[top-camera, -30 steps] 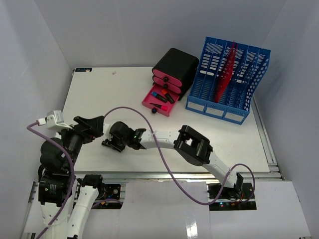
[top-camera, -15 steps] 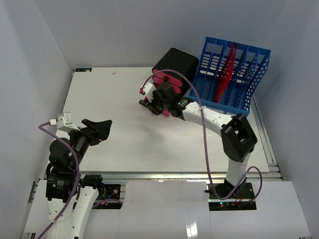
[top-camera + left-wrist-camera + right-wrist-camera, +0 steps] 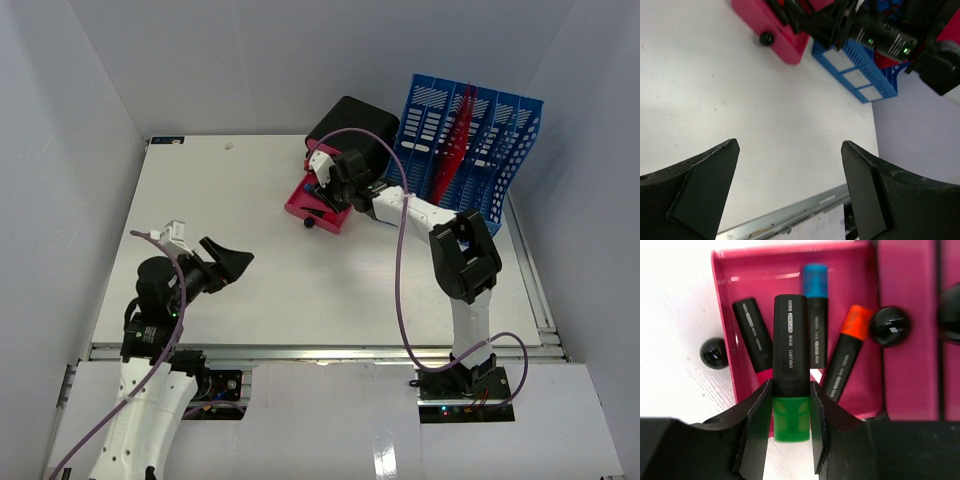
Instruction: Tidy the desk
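The desk (image 3: 300, 290) is a white tabletop. A box of pink drawers sits at its back middle with one drawer (image 3: 725, 300) pulled open. My right gripper (image 3: 335, 180) hangs over that drawer, shut (image 3: 791, 386) on a black highlighter with a green cap (image 3: 790, 340). In the drawer lie a blue-capped (image 3: 815, 315), an orange-capped (image 3: 847, 355) and a pink-capped highlighter (image 3: 754, 340). My left gripper (image 3: 228, 262) is open and empty above the desk's left front, its jaws wide apart (image 3: 790, 145).
A blue file rack (image 3: 470, 150) with red sheets stands at the back right; it also shows in the left wrist view (image 3: 855, 75). The drawer box (image 3: 785, 45) has a black casing. Black drawer knobs (image 3: 714, 353) (image 3: 890, 326). Metal rail (image 3: 320, 350) along the front.
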{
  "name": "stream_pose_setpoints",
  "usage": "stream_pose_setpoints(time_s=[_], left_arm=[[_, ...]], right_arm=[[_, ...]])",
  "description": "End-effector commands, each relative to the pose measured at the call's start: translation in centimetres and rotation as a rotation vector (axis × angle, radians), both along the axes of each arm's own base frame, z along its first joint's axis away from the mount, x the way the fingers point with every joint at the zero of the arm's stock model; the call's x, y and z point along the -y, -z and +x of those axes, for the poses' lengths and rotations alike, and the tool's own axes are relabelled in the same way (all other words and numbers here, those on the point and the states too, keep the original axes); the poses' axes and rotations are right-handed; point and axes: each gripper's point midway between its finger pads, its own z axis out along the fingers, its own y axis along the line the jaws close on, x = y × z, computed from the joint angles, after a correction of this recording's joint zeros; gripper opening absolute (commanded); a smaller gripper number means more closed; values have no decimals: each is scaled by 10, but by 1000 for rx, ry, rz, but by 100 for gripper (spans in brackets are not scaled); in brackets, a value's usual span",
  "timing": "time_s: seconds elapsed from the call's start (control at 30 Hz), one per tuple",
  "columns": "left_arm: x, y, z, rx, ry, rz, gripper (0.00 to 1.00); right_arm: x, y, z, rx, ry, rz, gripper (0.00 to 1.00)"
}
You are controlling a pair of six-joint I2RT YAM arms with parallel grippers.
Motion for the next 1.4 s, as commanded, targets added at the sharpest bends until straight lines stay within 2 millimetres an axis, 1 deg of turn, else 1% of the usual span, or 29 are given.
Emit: stream_pose_setpoints(time_s=[0.0,0.1,0.2,0.3,0.33,0.37,0.43,0.47,0.53,0.57,0.6,0.63,0.7,0.73,0.77,0.8,0.87,0.9,0.97,1.0,1.1,1.2,1.37], left_arm=[[21,25,-5,-59,110,-94,94],[25,31,-2,-61,121,-121,94],[30,44,2,-95,139,-152,94],[33,51,4,-109,157,-169,93],[34,52,4,-110,159,-169,93],[34,51,5,-106,160,-167,93],[33,50,5,-98,163,-157,93],[33,50,5,-97,164,-152,93],[32,45,5,-85,161,-141,93],[31,45,4,-86,158,-134,93],[30,44,3,-82,155,-126,93],[29,40,3,-72,149,-118,93],[26,31,2,-48,136,-107,93],[25,28,1,-42,133,-104,93],[24,25,0,-36,128,-100,93],[24,26,-1,-38,128,-99,93],[23,21,-4,-33,125,-94,93],[22,20,-5,-30,123,-91,93],[21,18,-7,-26,116,-87,93],[20,18,-7,-28,112,-84,93],[20,19,-8,-32,110,-80,93],[19,21,-8,-36,108,-75,93],[19,23,-8,-37,105,-73,93]], right_arm=[[-4,-13,20,40,-9,-10,19],[-6,-13,20,34,-36,-16,31],[-6,-22,13,35,-77,-6,47],[-8,-34,7,35,-121,23,59],[-7,-38,5,35,-134,26,61],[-7,-41,2,33,-155,27,64],[-12,-52,-10,28,-233,55,74],[-14,-57,-17,26,-273,63,77],[-18,-62,-33,11,-371,71,79],[-28,-67,-50,-19,-476,116,79],[-35,-74,-62,-36,-555,150,78],[-40,-73,-75,-71,-624,165,75],[-48,-64,-102,-166,-742,196,63],[-52,-59,-106,-195,-755,194,56],[-57,-50,-110,-222,-766,180,54],[-61,-43,-110,-228,-764,165,51],[-67,-20,-108,-252,-726,103,43],[-69,-12,-105,-252,-698,81,40],[-72,5,-91,-241,-598,27,31],[-71,11,-79,-214,-533,-8,30],[-75,25,-71,-151,-462,-88,31],[-75,35,-65,-86,-399,-151,31],[-58,57,-43,-31,-262,-272,33]])
